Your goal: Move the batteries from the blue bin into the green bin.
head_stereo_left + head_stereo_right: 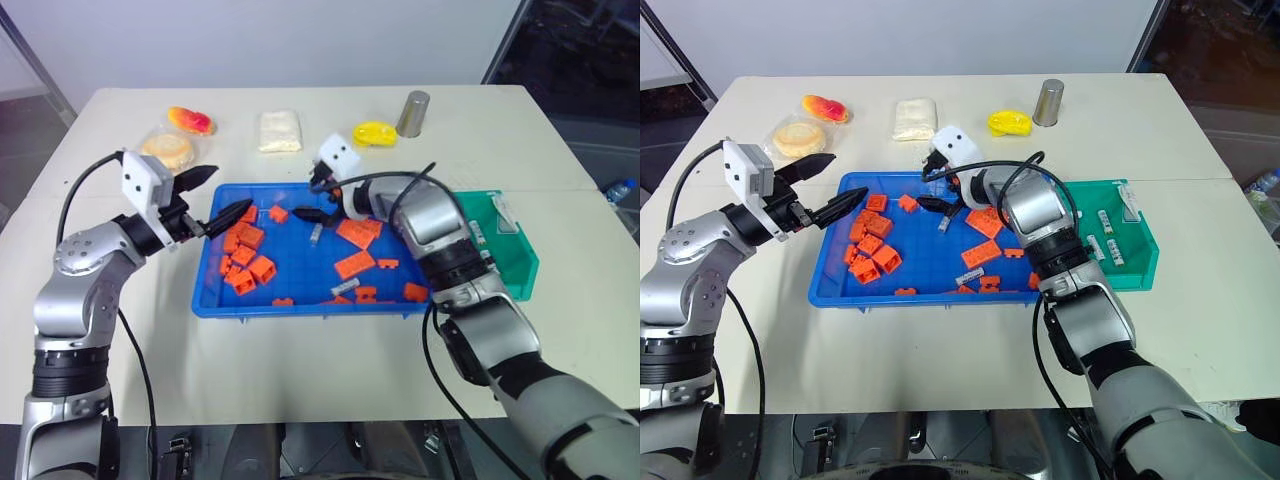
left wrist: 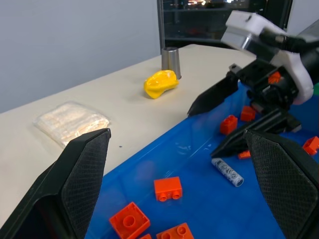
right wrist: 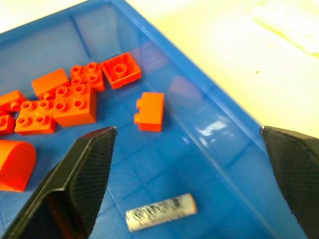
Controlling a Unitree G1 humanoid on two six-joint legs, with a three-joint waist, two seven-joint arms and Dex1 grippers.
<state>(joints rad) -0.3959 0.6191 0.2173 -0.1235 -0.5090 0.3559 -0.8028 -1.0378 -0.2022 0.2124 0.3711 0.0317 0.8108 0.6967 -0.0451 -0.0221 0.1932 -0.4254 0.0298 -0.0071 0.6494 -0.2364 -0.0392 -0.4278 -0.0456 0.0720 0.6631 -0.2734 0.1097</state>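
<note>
So the blue bin [image 1: 300, 290] sits mid-frame, full of orange bricks [image 1: 250, 255]. The right gripper [image 1: 318, 200] hangs over its upper middle with fingers spread wide and nothing in them. One battery [image 1: 316, 234] lies loose just below it; another [image 1: 345, 288] is lower down near the front rim. The left gripper [image 1: 215, 195] is wide open too, empty, over the bin's upper-left corner. The green bin [image 1: 1135, 262], touching the blue one's right side, holds several batteries [image 1: 1106, 238].
</note>
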